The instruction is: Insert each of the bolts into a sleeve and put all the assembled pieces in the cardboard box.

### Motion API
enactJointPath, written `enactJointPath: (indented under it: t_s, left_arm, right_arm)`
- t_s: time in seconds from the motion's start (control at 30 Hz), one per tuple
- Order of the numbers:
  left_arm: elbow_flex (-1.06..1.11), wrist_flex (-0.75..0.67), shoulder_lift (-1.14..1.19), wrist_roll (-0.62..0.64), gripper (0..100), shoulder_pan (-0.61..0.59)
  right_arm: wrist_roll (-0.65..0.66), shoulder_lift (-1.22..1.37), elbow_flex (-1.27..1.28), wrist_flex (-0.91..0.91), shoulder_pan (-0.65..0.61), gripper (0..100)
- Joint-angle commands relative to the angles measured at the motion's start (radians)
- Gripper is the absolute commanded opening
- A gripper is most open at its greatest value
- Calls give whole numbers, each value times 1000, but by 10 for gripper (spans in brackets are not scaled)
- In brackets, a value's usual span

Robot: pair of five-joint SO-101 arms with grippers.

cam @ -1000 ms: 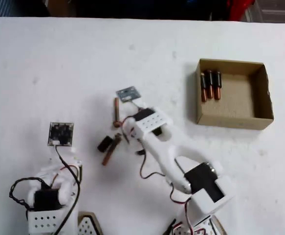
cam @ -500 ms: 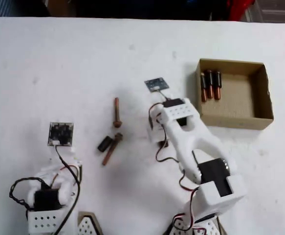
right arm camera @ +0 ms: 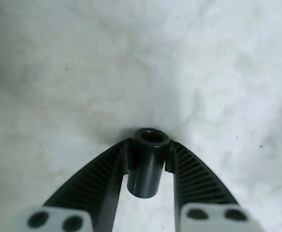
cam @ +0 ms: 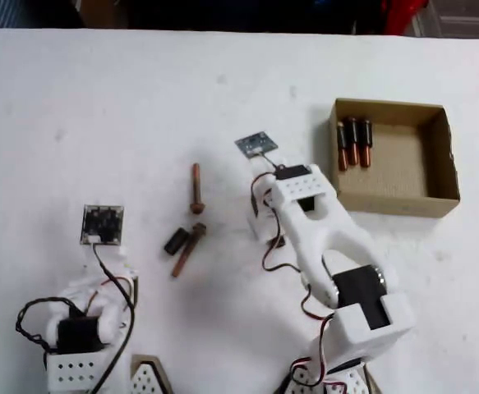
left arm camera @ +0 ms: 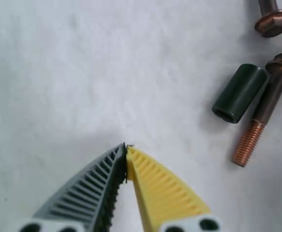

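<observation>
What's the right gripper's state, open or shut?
Shut on a sleeve. In the right wrist view the right gripper presses against both sides of the black sleeve, whose open bore faces away from the gripper.

The table (cam: 99,90) is matt white and faintly mottled. The cardboard box (cam: 391,201) is plain brown card, dull and fibrous. Well away from the box, a bolt (left arm camera: 257,125) is coppery metal with a soft sheen and rough threads. The sleeve (right arm camera: 147,169) is dark, smooth and semi-matt. It sits between the ribbed black plastic fingers (right arm camera: 199,179) of the right end effector (right arm camera: 148,145).

One copper bolt (cam: 195,188) lies alone; another bolt (cam: 187,249) lies beside a black sleeve (cam: 176,240). Second sleeve (right arm camera: 148,169) is clamped in right gripper (right arm camera: 148,145). Box (cam: 391,199) holds three assemblies (cam: 353,143).
</observation>
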Motion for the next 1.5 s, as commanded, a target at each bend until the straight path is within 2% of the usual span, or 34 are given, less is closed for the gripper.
enactJointPath:
  t_s: [0.0,0.13,0.2,0.3,0.5,0.87,1.2,1.47]
  left_arm:
    - [-3,-28,-10,-11,27,-7]
    - [-3,-28,-10,-11,27,-7]
    - [-3,-28,-10,-11,27,-7]
    - [-3,-28,-10,-11,27,-7]
    - [-3,-29,-10,-11,27,-7]
    - [-3,-29,-10,-11,27,-5]
    - [-3,-31,-10,-11,27,-5]
    - [-3,-31,-10,-12,27,-4]
  right_arm:
    - [9,2,-15,5,22,108]
    - [12,1,-17,4,24,7]
    - [11,-2,-18,4,24,42]
    - [15,-7,-21,4,24,13]
    - [17,-81,-23,5,30,16]
    - [17,-513,-15,134,28,16]
    - [9,-880,-12,332,28,16]
    - [15,-1173,143,343,28,16]
